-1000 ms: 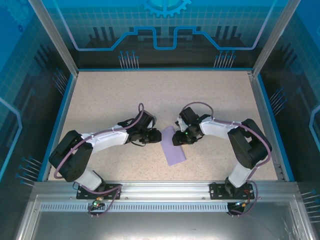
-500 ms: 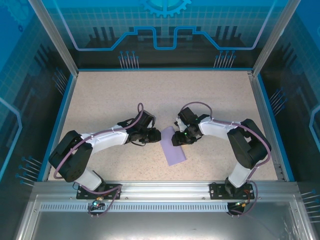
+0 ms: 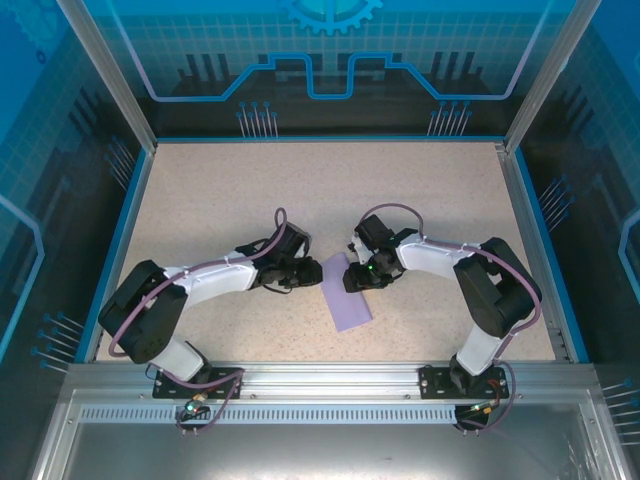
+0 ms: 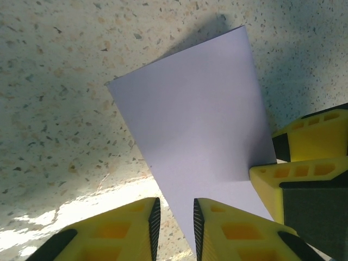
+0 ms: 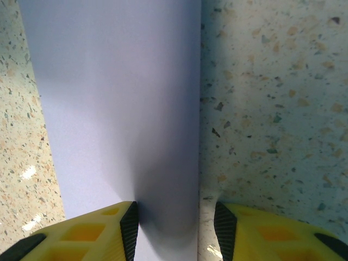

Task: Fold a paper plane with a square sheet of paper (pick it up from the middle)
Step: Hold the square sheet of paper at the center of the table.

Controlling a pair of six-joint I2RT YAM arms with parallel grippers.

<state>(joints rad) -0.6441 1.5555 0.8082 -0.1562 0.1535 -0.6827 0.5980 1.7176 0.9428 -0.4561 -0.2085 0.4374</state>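
The lavender sheet of paper [image 3: 347, 297] lies flat on the speckled table as a narrow rectangle, between my two grippers. My left gripper [image 3: 311, 272] is low at its far left edge. In the left wrist view the left gripper [image 4: 174, 223] is open by a narrow gap, and the paper [image 4: 196, 119] has its edge running down between the fingertips. My right gripper [image 3: 353, 279] sits on the paper's far right part. From its wrist the right gripper [image 5: 175, 228] is open wider, straddling the paper's [image 5: 119, 98] long right edge, which bulges slightly there. A right gripper finger [image 4: 304, 163] presses on the sheet.
The speckled table [image 3: 220, 200] has blue rims on three sides, with blue panelled walls behind. A metal rail [image 3: 320, 385] with both arm bases runs along the near edge. Open tabletop lies beyond and to both sides of the arms.
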